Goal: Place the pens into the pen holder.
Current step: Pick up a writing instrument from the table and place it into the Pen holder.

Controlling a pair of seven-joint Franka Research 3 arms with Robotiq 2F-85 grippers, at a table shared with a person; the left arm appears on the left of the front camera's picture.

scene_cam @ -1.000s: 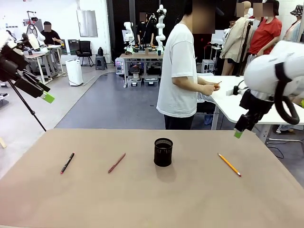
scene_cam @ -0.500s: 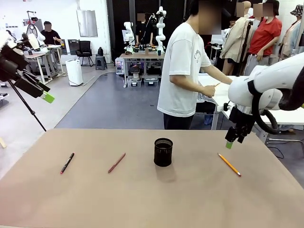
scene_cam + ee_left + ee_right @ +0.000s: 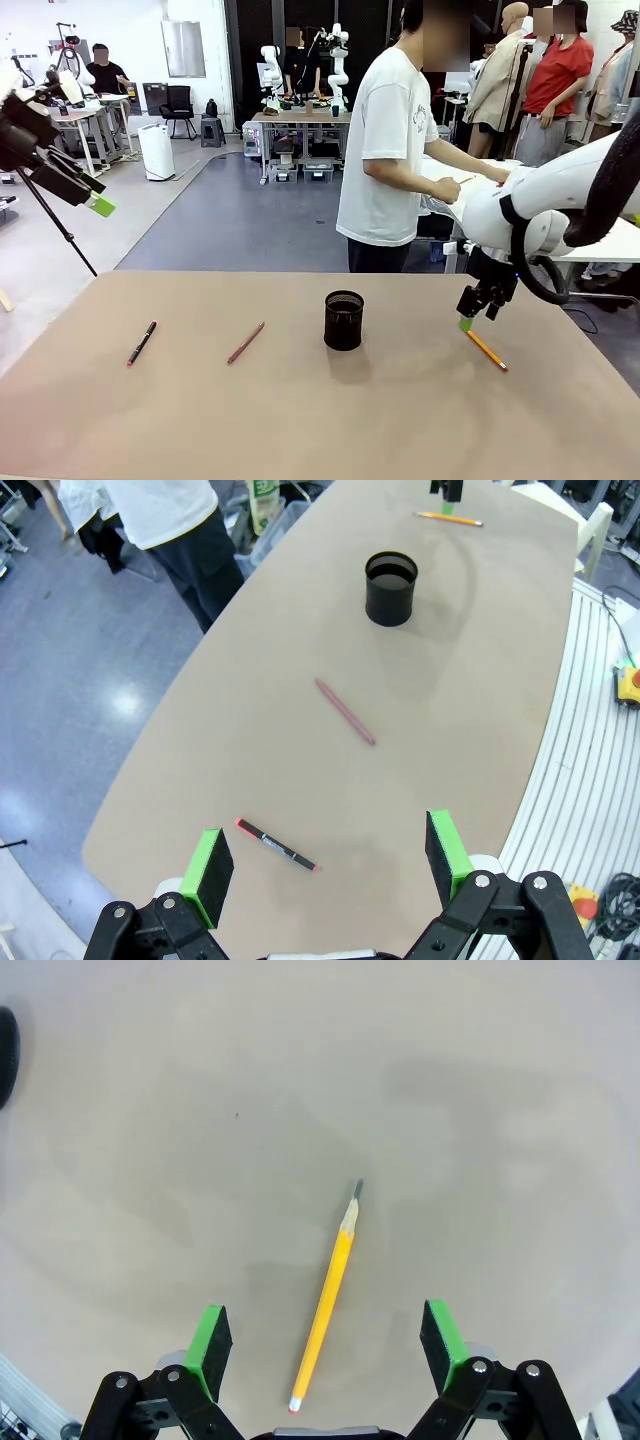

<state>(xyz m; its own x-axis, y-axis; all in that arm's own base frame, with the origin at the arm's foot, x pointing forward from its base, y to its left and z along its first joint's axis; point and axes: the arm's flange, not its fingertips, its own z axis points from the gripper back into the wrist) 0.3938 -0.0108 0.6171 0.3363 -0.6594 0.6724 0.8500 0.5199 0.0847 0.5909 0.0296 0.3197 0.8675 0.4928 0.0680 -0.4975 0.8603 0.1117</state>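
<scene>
Brown table [image 3: 300,420], holder [image 3: 343,320] in the middle, pink pen [image 3: 245,342] and black pen [image 3: 141,343] on its left, yellow pen [image 3: 484,346] on its right under wide right pincer [image 3: 467,320], left pincer [image 3: 327,852] wide, up high

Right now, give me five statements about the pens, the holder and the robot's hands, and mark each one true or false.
1. The black pen, reddish-pink pen and orange-yellow pencil all lie on the table, outside the pen holder. True.
2. The right hand is shut on the orange-yellow pencil. False: it is open, with the pencil lying on the table between its fingers.
3. The black pen lies farther from the pen holder than the reddish-pink pen. True.
4. The left hand is touching the black pen. False: it hangs open, well above the table.
5. The pen holder lies tipped on its side. False: it stands upright.
</scene>
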